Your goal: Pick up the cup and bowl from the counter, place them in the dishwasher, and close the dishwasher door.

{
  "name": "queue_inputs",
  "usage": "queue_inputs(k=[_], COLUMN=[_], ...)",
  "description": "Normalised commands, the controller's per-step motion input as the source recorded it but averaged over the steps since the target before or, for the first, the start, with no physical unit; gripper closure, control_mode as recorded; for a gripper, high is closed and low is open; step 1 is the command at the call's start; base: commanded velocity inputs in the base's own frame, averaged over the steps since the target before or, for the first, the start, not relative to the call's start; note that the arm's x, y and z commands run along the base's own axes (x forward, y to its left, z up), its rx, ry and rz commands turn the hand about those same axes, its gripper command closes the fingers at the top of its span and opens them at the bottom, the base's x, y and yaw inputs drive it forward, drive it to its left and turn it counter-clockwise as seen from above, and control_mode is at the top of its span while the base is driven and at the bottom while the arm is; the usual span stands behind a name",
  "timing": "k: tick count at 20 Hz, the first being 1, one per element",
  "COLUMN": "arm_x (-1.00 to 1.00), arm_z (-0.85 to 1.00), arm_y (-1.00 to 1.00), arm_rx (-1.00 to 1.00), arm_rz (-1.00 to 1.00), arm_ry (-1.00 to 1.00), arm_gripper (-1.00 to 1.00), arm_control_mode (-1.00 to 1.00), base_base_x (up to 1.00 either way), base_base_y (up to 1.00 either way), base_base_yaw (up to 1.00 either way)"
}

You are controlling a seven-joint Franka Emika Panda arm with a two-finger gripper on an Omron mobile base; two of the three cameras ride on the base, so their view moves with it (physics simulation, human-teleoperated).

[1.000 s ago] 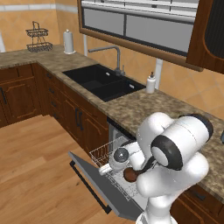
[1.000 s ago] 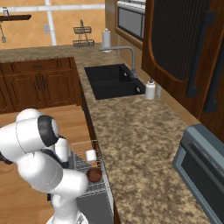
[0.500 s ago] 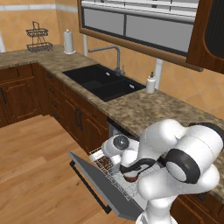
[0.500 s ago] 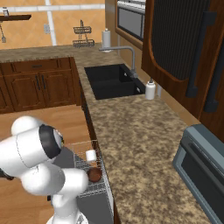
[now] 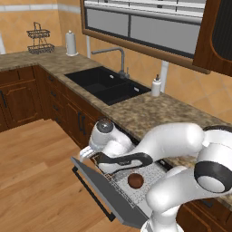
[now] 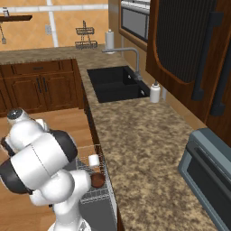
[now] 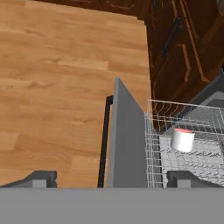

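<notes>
- listing one claw: fingers set wide apart, nothing between them, hovering over the outer edge of the dishwasher door.
- dishwasher door: grey panel, lowered and open, its long dark bar handle facing the wooden floor.
- dishwasher: built in under the desk, white wire rack pulled out over the door.
- cup: white with pink-red inside, lying tilted in the rack, near the rack's corner by the cabinets; also seen in the right base view.
- bowl: dark reddish-brown, resting in the rack just beside the cup, nearer the robot's base.
- desk: speckled granite, carrying a black sink and a white soap bottle at its back edge.
</notes>
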Motion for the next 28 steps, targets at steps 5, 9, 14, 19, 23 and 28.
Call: queue_inputs(k=[5, 9, 14, 19, 23, 28], arm_x=[-0.20, -0.49, -0.34, -0.32, -0.18, -0.08], arm_z=[0.79, -0.10, -0.49, -0.69, -0.82, -0.77], arm_y=[0.75, 0.60, 0.41, 0.08, 0.01, 0.12], arm_rx=[-0.38, -0.64, -0.67, -0.49, -0.37, -0.34], arm_rz=[-0.03, -0.07, -0.09, -0.08, -0.09, -0.12], arm_ry=[0.18, -0.03, -0.15, -0.29, -0.37, -0.26], arm_gripper=[-1.00, -1.00, -1.00, -1.00, -1.00, -1.00], arm_control_mode=[-1.00, -1.00, -1.00, -1.00, -1.00, -1.00], base_base_x=[0.00, 0.00, 0.00, 0.00, 0.00, 0.00], base_base_y=[0.00, 0.00, 0.00, 0.00, 0.00, 0.00], base_base_yaw=[0.00, 0.00, 0.00, 0.00, 0.00, 0.00])
